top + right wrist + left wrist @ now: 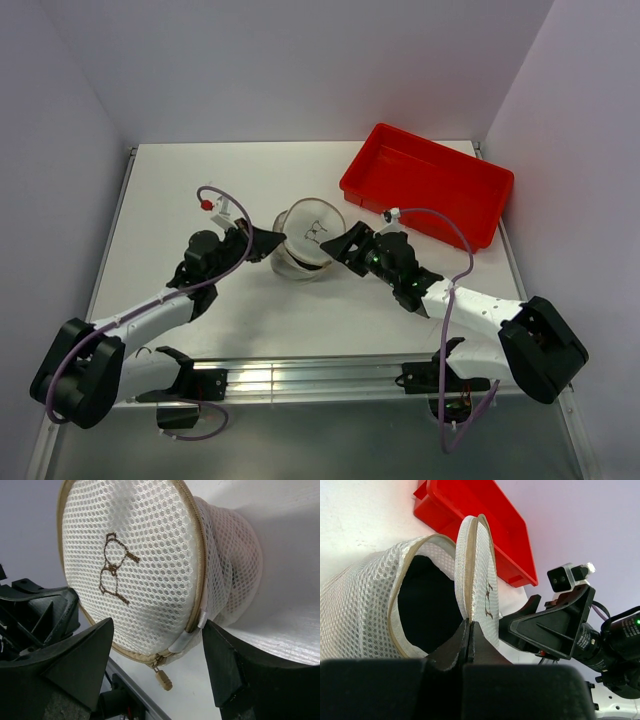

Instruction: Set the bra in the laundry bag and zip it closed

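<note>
Your left gripper (469,626) was clenched on the rim of the bag (360,605), gaping open on the desk (190,185); your right gripper (156,630) stood released, jaws flanking it.

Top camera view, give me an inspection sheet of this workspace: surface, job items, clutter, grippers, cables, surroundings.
Surface: white table, no spills seen.
Job's things: laundry bag mid-table, lid standing open, unzipped; bra not seen, bag's inside too dark to tell.
Clutter: red tray at the far right, looks empty.
Grippers: left gripper shut on the lid's rim; right gripper open, straddling the lid near the zipper pull.
Cables: purple cables looped along both arms, off the bag.
Surroundings: plain pale walls on three sides; nothing else seen.
</note>
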`<state>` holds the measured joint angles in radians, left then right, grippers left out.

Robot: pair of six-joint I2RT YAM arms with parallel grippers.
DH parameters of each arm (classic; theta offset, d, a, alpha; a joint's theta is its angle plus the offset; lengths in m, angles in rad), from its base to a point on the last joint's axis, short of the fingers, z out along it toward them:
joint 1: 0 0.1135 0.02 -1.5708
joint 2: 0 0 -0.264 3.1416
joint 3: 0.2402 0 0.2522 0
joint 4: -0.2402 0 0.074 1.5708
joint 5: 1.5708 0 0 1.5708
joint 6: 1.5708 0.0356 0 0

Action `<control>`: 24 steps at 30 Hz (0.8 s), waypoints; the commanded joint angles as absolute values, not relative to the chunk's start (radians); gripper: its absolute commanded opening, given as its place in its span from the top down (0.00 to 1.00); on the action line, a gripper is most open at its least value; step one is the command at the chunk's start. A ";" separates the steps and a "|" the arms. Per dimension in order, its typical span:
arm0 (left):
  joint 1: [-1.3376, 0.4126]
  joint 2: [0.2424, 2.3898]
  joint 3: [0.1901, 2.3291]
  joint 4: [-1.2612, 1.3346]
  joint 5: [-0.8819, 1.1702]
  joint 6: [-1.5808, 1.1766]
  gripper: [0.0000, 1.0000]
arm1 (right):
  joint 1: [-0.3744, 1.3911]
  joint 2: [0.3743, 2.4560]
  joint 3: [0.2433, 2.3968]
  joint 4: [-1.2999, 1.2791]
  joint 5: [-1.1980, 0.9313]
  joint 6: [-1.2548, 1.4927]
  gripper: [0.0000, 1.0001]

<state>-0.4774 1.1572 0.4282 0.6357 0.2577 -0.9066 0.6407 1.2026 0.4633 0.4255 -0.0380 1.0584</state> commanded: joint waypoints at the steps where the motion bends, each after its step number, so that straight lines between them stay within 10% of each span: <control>1: -0.477 1.166 0.460 0.693 0.267 -0.899 1.00 | 0.634 1.203 0.459 0.454 -0.054 1.074 0.23; 6: -0.476 1.161 0.511 0.508 0.192 -0.836 0.95 | 0.629 1.203 0.456 0.462 -0.038 1.091 0.51; 12: -0.477 1.121 0.551 0.384 0.137 -0.796 0.26 | 0.629 1.229 0.466 0.480 -0.055 1.100 0.80; 13: -0.479 1.108 0.563 0.361 0.129 -0.792 0.01 | 0.629 1.230 0.465 0.485 -0.052 1.103 0.82; 21: -0.713 0.942 0.537 0.196 -0.036 -0.851 0.01 | 0.629 1.242 0.472 0.517 -0.043 1.117 0.91; 24: -0.825 0.956 0.537 0.199 -0.092 -0.899 0.36 | 0.630 1.261 0.482 0.529 -0.043 1.117 0.95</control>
